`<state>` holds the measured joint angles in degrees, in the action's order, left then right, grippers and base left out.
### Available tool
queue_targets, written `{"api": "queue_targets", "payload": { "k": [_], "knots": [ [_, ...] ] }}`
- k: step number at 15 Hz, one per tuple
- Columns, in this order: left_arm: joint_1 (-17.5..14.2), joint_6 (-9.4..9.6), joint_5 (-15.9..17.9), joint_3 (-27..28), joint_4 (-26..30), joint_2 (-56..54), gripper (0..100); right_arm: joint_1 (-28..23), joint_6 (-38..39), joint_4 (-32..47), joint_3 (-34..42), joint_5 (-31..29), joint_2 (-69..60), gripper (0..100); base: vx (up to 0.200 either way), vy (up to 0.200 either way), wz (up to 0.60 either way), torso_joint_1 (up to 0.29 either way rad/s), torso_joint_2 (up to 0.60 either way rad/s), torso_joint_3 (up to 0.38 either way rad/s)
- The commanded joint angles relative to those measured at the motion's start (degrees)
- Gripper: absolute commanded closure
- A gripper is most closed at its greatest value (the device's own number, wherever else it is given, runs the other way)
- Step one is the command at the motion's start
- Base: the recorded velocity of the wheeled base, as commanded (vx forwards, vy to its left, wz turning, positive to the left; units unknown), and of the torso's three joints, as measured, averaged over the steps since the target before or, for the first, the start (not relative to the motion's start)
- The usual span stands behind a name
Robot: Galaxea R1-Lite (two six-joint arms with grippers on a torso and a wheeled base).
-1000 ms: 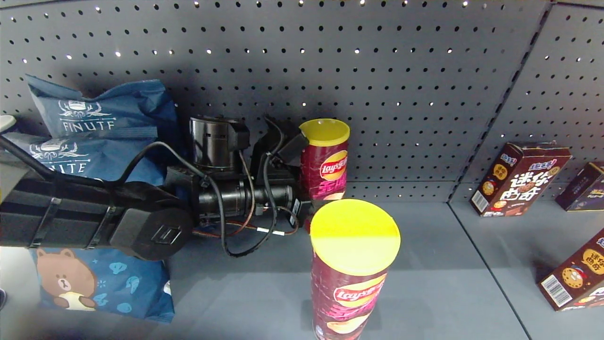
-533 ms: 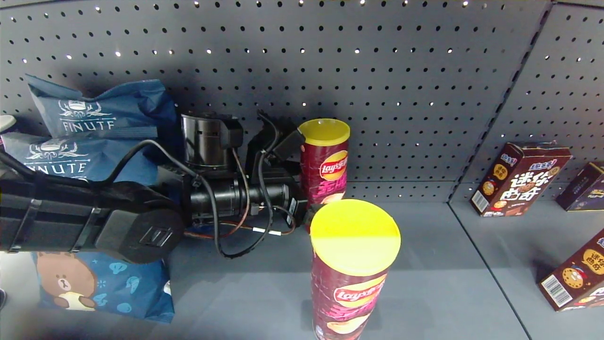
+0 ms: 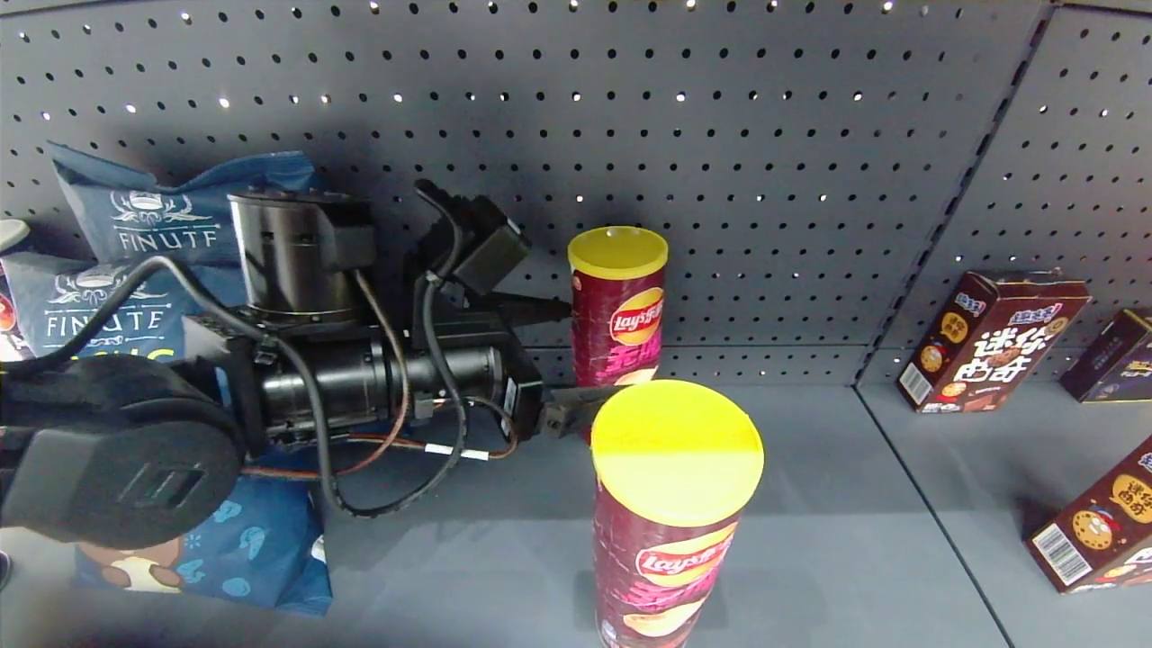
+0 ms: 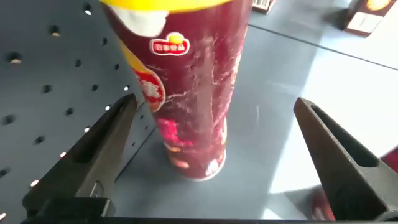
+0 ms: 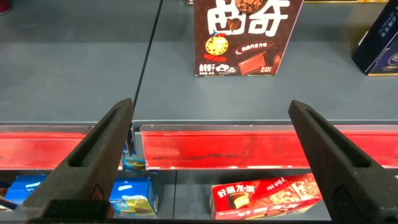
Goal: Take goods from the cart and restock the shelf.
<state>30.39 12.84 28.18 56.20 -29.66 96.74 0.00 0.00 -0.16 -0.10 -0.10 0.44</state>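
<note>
The left gripper is pulled back, just beside the chip can, its fingers spread wide with nothing held. The can is left standing on the shelf, so it looks stocked. The right gripper is also spread and empty.

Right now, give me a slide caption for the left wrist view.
Left pincer, open, frames an upright crisp can standing on the shelf beside the pegboard, untouched.
</note>
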Motion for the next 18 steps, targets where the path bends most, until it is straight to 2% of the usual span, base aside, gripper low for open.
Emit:
{"api": "queue_targets", "payload": {
  "k": [1,3,5,7,8,9,10,11,16,18],
  "knots": [
    [-0.3,-0.18,-0.6,-3.8,0.0,-6.3,0,0.0,0.0,0.0,0.0,0.0,0.0,0,0.000,0.000,0.00,0.000,0.00,0.000],
    [-1.2,-0.18,-2.1,-6.0,0.0,-8.7,0,0.0,0.0,0.0,0.0,0.0,0.0,0,0.000,0.000,0.00,0.000,0.00,0.000],
    [-1.3,-0.27,-6.5,-9.4,0.3,-11.8,0,0.0,0.0,0.0,0.0,0.0,0.0,0,0.000,0.000,0.00,0.000,0.00,0.000],
    [-1.0,-0.09,-8.6,-11.2,0.7,-13.8,0,0.0,0.0,0.0,0.0,0.0,0.0,0,0.000,0.000,0.00,0.000,0.00,0.000],
    [-0.9,-0.09,-10.5,-11.5,0.8,-14.0,0,0.0,0.0,0.0,0.0,0.0,0.0,0,0.000,0.000,0.00,0.000,0.00,0.000],
    [-0.5,-0.09,-14.4,-11.6,1.2,-13.9,0,0.0,0.0,0.0,0.0,0.0,0.0,0,0.000,0.000,0.00,0.000,0.00,0.000],
    [0.2,0.00,-16.5,-11.6,1.7,-13.8,0,0.0,0.0,0.0,0.0,0.0,0.0,0,0.000,0.000,0.00,0.000,0.00,0.000],
    [1.1,-0.09,-17.5,-11.6,2.1,-13.5,0,0.0,0.0,0.0,0.0,0.0,0.0,0,0.000,0.000,0.00,0.000,0.00,0.000],
    [2.5,0.17,-17.6,-10.6,2.1,-8.5,0,0.0,0.0,0.0,0.0,0.0,0.0,0,0.000,0.000,0.00,0.000,0.00,0.000],
    [3.0,0.26,-19.5,-9.9,2.0,-6.1,0,0.0,0.0,0.0,0.0,0.0,0.0,0,0.000,0.000,0.00,0.000,0.00,0.000]
  ]
}}
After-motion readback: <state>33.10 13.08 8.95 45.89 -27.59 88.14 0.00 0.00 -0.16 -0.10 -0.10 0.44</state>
